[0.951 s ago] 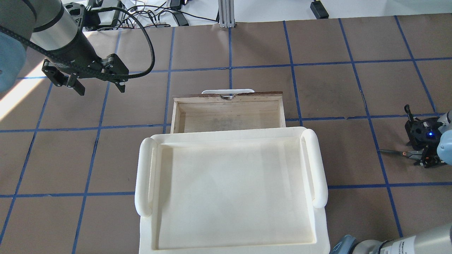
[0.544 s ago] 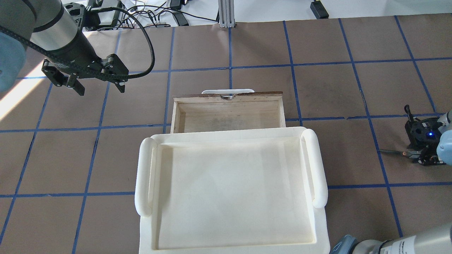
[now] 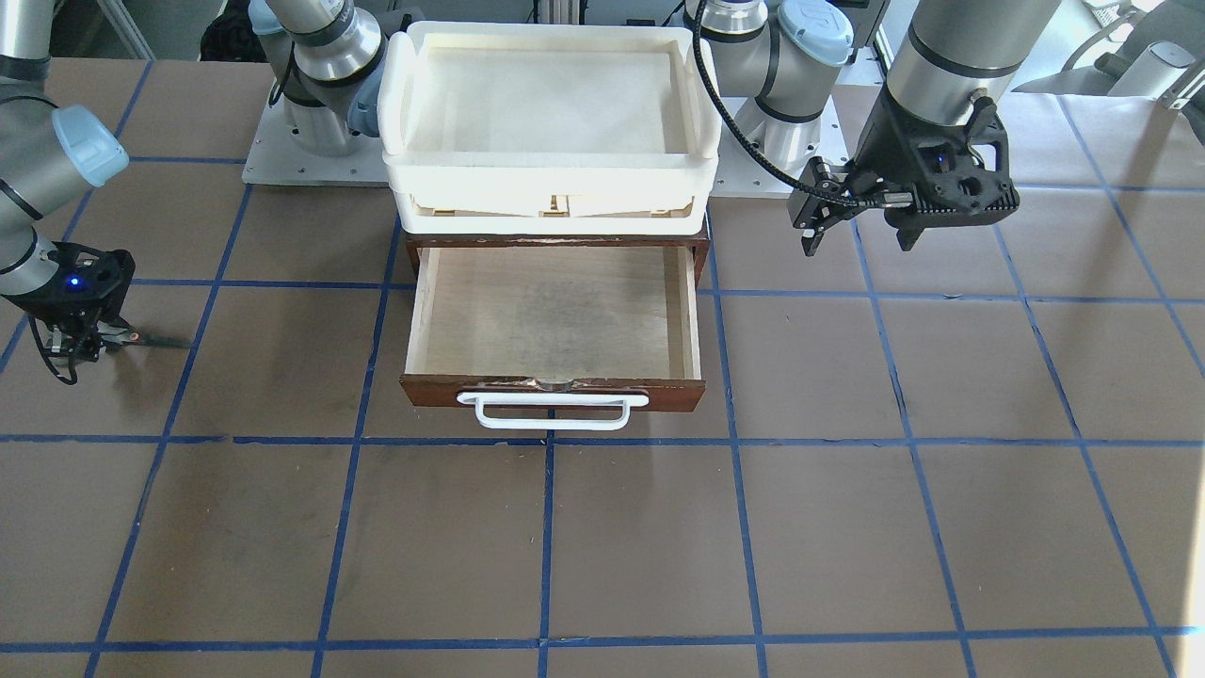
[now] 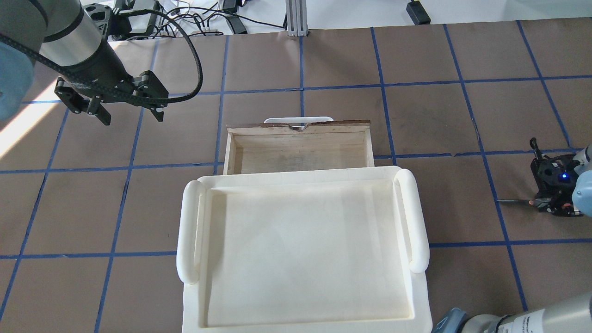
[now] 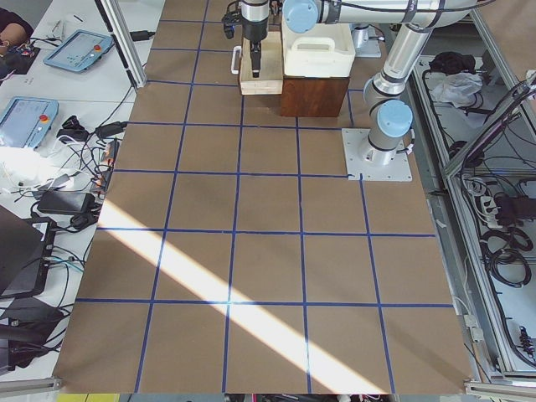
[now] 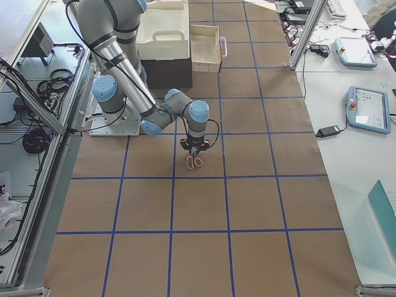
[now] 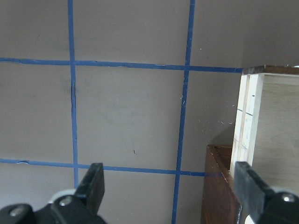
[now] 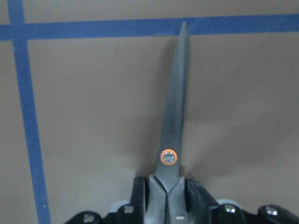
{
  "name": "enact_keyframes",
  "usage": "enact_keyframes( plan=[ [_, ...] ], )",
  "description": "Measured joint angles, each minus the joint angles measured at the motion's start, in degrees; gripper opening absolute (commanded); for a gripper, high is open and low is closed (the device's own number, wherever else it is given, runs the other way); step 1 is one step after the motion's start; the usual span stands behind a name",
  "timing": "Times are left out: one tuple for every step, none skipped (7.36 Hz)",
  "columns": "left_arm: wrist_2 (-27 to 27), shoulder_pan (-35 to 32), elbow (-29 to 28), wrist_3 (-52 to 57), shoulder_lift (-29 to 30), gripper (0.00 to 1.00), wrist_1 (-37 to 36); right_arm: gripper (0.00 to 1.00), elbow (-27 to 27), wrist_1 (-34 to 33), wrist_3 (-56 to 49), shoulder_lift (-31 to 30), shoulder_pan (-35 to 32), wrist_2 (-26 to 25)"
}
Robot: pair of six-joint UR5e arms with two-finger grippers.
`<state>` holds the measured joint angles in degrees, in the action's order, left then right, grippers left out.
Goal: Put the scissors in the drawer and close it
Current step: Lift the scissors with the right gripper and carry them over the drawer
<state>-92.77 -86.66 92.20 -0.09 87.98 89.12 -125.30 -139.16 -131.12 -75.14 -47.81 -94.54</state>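
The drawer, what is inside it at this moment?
Only bare pale plywood shows inside the drawer; the scissors are not in it. Its back end lies under the white trays, so that part is hidden.

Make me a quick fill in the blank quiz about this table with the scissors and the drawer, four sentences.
1. The drawer stands ___, with nothing inside it.
2. The right gripper is shut on the scissors, whose tip points at a ___ tape line.
3. The left gripper, jaws apart, holds ___.
4. The drawer's bar handle is ___ in colour.
Missing words: open; blue; nothing; white.
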Motion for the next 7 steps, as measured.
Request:
enact_keyframes(
  plan=[
    [-0.02, 0.0, 0.0, 0.0, 0.0, 1.0, 0.0, 0.0, 0.1, -0.13, 0.1, -0.08, 0.0, -0.12],
    [-0.01, 0.0, 0.0, -0.08, 0.15, 1.0, -0.02, 0.0, 0.37, -0.27, 0.52, -0.22, 0.0, -0.15],
    [0.0, 0.0, 0.0, -0.21, 0.41, 1.0, -0.06, 0.0, 1.46, -0.27, 1.07, -0.4, -0.05, -0.08],
    [0.02, 0.0, 0.02, -0.21, 0.52, 1.0, -0.1, 0.0, 3.69, 0.19, 1.33, -0.58, -0.23, 0.16],
    [0.04, 0.0, 0.06, -0.13, 0.48, 1.0, -0.11, 0.0, 6.62, 1.69, 1.45, -0.87, -0.52, 0.53],
    [0.02, 0.0, 0.07, -0.05, 0.42, 1.0, -0.11, 0.0, 9.56, 3.88, 1.67, -1.33, -1.17, 1.18],
    [0.03, 0.0, 0.08, -0.02, 0.39, 1.0, -0.09, 0.0, 12.99, 7.11, 2.45, -2.3, -2.58, 2.73]
  ],
)
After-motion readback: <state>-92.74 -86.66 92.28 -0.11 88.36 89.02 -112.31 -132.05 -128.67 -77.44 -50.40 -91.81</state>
